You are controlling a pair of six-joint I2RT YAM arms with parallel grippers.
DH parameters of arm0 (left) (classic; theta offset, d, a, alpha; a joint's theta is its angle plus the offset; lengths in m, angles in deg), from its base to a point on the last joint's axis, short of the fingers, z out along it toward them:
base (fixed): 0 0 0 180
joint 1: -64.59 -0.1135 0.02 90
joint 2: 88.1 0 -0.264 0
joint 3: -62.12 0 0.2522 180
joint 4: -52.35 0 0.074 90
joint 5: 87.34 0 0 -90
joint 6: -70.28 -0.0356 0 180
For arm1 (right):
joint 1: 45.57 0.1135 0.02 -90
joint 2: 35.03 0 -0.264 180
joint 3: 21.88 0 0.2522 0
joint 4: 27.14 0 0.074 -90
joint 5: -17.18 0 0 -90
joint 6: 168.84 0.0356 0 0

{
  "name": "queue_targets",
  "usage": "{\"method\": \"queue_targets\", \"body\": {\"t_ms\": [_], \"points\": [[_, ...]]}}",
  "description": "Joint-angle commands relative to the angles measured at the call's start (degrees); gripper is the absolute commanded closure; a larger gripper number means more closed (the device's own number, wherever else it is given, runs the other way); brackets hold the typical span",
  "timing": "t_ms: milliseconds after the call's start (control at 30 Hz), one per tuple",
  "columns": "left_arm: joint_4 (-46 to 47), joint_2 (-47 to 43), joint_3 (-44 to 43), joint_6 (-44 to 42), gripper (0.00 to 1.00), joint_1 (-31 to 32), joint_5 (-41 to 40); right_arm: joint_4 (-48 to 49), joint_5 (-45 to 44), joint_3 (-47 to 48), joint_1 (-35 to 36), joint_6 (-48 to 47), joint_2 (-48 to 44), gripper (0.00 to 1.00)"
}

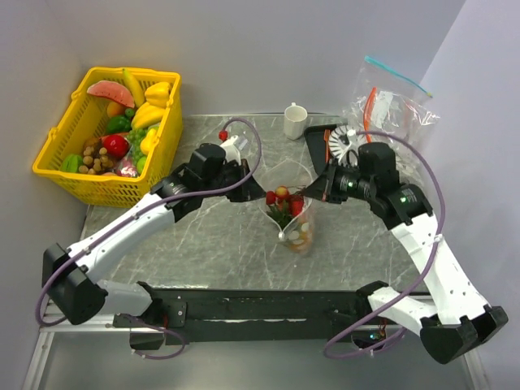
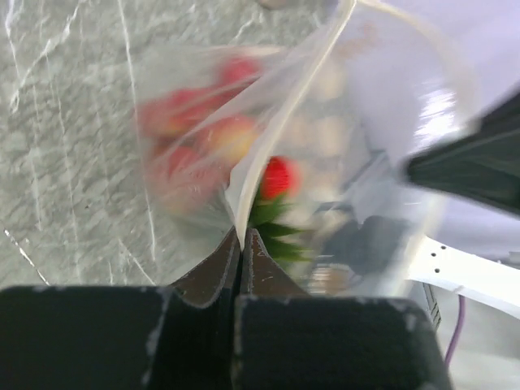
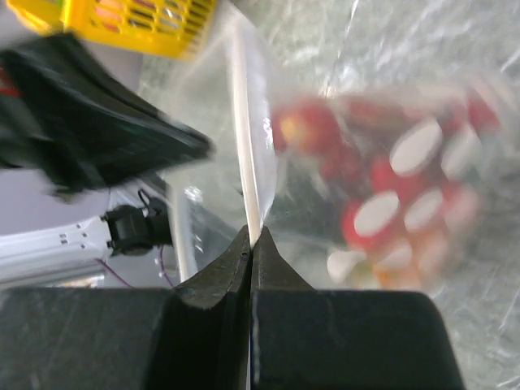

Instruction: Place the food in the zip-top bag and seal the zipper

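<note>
The clear polka-dot zip-top bag [image 1: 294, 219] hangs at the table's middle, held up between both grippers. Inside it are the red strawberries [image 1: 278, 196], a round yellow-and-red fruit, some green leaves, and another red piece. My left gripper [image 1: 253, 180] is shut on the left end of the zipper [image 2: 280, 122]. My right gripper [image 1: 318, 188] is shut on the right end of the zipper [image 3: 245, 162]. The bag's mouth bows open between them. In the left wrist view a strawberry [image 2: 278, 176] and green leaves show through the plastic. The right wrist view shows the white dots [image 3: 414, 146] over blurred red fruit.
A yellow basket [image 1: 73, 171] of toy fruit stands at the far left. A white cup [image 1: 295, 120] and a black tray with a white brush [image 1: 341, 145] are at the back. Other clear bags [image 1: 390, 101] with teal and orange strips lie at the back right. A small red piece [image 1: 223, 135] is fixed to the left arm.
</note>
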Motion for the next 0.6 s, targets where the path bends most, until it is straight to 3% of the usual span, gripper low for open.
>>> {"method": "queue_targets", "body": {"t_ms": [0,67,167,200,267,300,400,567], "points": [[3.5,-2.3,2.4,-0.2,0.95,0.2,-0.6,6.5,1.9,-6.1,-0.1,1.6,-1.3,1.00],[2.2,-2.4,2.2,-0.8,0.89,0.2,-2.6,7.0,1.3,-6.8,-0.1,1.2,-0.9,1.00],[-0.6,-2.6,0.8,-2.0,0.66,0.2,-5.3,8.5,1.6,-8.2,-0.1,1.0,-0.2,1.00],[-1.3,-2.8,0.3,-2.5,0.48,0.2,-6.0,9.3,1.8,-8.9,-0.1,1.2,-0.2,1.00],[-3.8,-3.1,-1.2,-3.1,0.35,0.2,-8.4,11.7,2.5,-10.9,-0.1,2.4,-0.8,1.00],[-4.7,-3.5,-2.0,-3.8,0.23,0.2,-9.5,12.4,2.6,-11.6,-0.1,2.6,-1.0,1.00],[-11.8,-4.5,-7.2,-6.3,0.11,-0.3,-14.7,13.7,3.1,-13.0,0.0,3.1,-1.7,1.00],[-26.1,-5.6,-22.5,-11.5,0.11,-10.0,-13.5,12.6,3.4,-13.2,-0.1,2.0,-2.2,1.00]]}}
